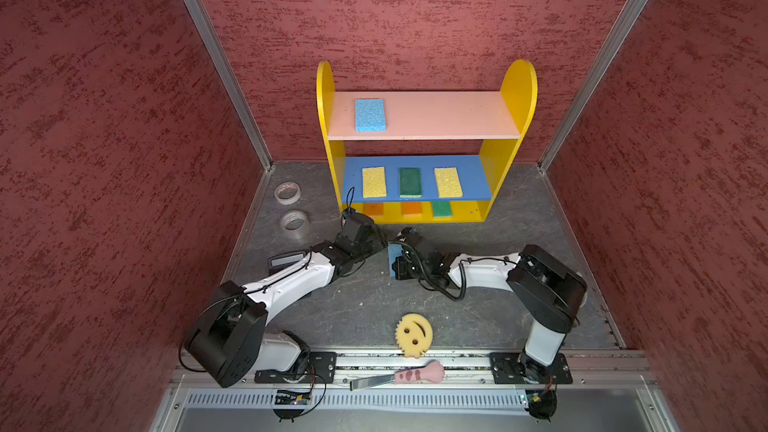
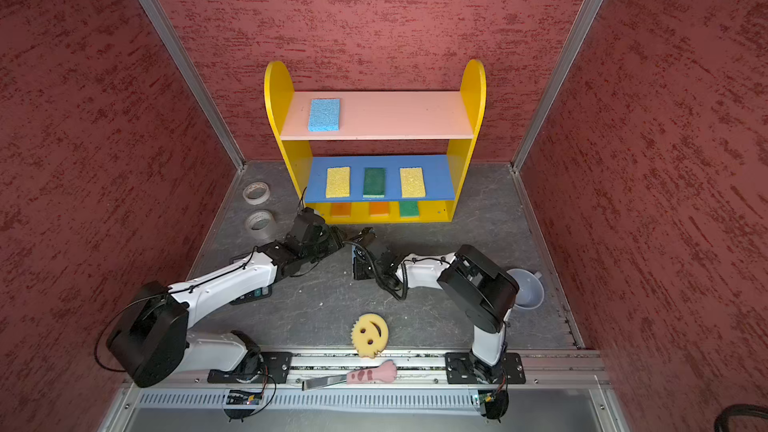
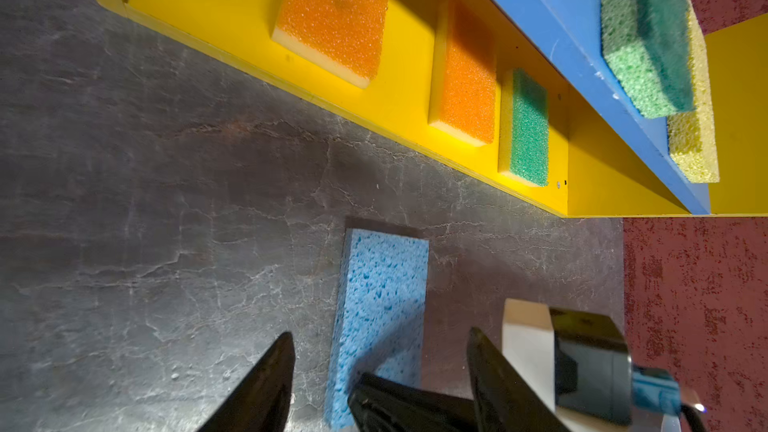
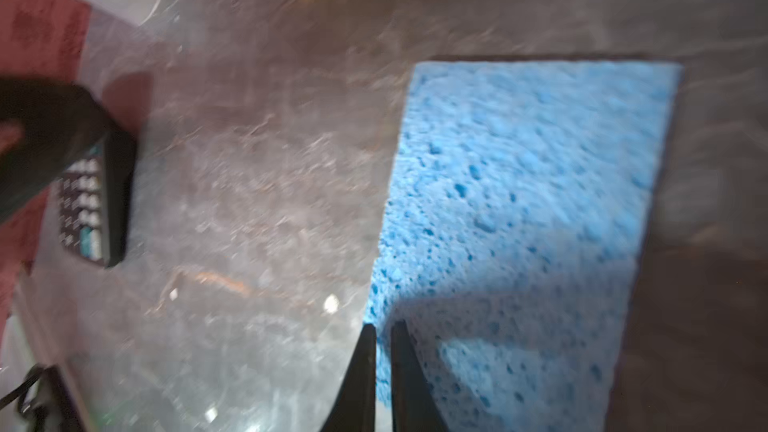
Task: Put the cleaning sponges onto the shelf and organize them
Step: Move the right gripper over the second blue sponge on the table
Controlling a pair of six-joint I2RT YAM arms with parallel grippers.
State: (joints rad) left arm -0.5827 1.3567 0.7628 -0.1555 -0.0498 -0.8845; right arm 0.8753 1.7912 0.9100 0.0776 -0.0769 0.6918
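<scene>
A blue sponge (image 3: pixel 382 284) lies flat on the grey floor in front of the shelf (image 1: pixel 436 114). My left gripper (image 3: pixel 380 332) is open, one finger on each side of this sponge's near end. My right gripper (image 4: pixel 383 324) is shut to a thin slit, with its tips over the long edge of the same sponge (image 4: pixel 532 168). On the shelf, the pink board carries another blue sponge (image 1: pixel 370 114). The blue board has yellow (image 1: pixel 374 182), green (image 1: pixel 410 182) and yellow (image 1: pixel 448 182) sponges. The base holds two orange sponges (image 3: pixel 332 18) and a green one (image 3: pixel 528 126). A round smiley sponge (image 1: pixel 414 335) lies near the front rail.
Two grey tape rolls (image 1: pixel 286 193) lie left of the shelf. A calculator (image 1: pixel 286 261) sits under the left arm. A pink paw-handled tool (image 1: pixel 419 374) rests on the front rail. A grey cup (image 2: pixel 524 288) stands behind the right arm. Red walls enclose three sides.
</scene>
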